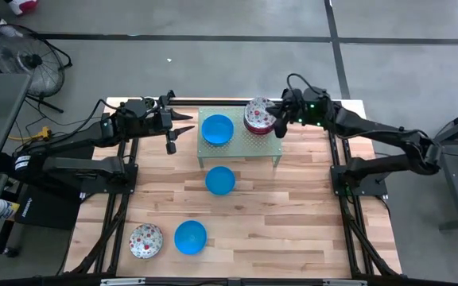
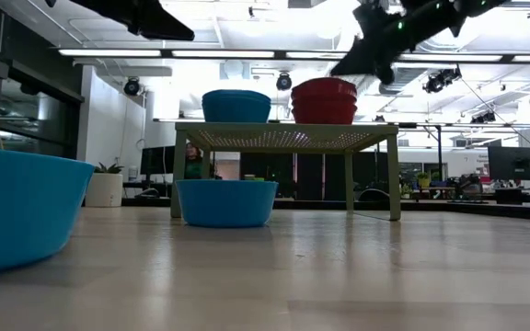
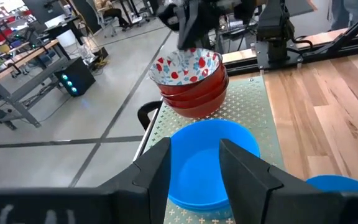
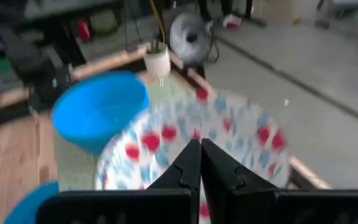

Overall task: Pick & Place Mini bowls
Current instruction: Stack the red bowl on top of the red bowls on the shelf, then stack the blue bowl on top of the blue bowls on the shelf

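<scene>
A small green perforated stand (image 1: 270,146) sits at the table's far middle. On it are a blue bowl stack (image 1: 217,129) (image 3: 207,163) and a stack of red-backed floral bowls (image 1: 258,116) (image 3: 190,78) (image 2: 323,100). Loose bowls rest on the wood: blue (image 1: 220,180), blue (image 1: 190,237) and floral (image 1: 145,241). My left gripper (image 1: 173,133) (image 3: 194,163) is open and hovers left of the stand, facing the blue stack. My right gripper (image 1: 279,125) (image 4: 200,158) is shut, over the right side of the top floral bowl (image 4: 185,140). My right gripper's shut fingertips (image 3: 188,37) point down and leftward at the top floral bowl of the stack. I cannot tell whether they touch it.
The stand's legs raise its top above the table (image 2: 283,138). One blue bowl (image 2: 225,202) sits just in front of the stand, and another (image 2: 17,210) sits near the low camera. Bare wood lies across the table's right half (image 1: 308,214). A fan (image 1: 22,59) stands on the floor beyond the left arm.
</scene>
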Available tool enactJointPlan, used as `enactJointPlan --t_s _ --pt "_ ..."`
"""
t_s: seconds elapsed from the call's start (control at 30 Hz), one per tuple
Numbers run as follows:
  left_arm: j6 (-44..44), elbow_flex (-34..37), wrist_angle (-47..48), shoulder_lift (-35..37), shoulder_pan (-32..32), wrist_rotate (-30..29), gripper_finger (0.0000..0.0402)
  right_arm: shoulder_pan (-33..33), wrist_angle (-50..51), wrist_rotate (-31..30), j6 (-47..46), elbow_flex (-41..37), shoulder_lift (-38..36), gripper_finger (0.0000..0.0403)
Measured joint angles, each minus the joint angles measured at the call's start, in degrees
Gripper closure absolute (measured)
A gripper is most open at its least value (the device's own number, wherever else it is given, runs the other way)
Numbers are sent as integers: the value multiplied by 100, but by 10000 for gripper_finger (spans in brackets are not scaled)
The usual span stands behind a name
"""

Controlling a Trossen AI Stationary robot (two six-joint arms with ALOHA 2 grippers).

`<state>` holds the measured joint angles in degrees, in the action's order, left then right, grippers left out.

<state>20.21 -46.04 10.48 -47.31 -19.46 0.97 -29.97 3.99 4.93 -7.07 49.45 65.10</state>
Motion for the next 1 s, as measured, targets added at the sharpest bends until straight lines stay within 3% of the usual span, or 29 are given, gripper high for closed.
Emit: enactJointPlan --t_s 0.23,0.37,0.63,1.0 --pt "-228 0 26 0 2 196 270 143 16 -144 -52 325 -458 402" --pt "-228 0 128 -25 51 747 270 330 280 -155 -63 426 -738 402" --pt "-155 0 496 -265 882 849 270 741 1641 -556 -342 476 -1223 403" --pt "-1256 -6 173 -1313 2627 -303 270 1263 2412 -628 -453 483 -1744 402"
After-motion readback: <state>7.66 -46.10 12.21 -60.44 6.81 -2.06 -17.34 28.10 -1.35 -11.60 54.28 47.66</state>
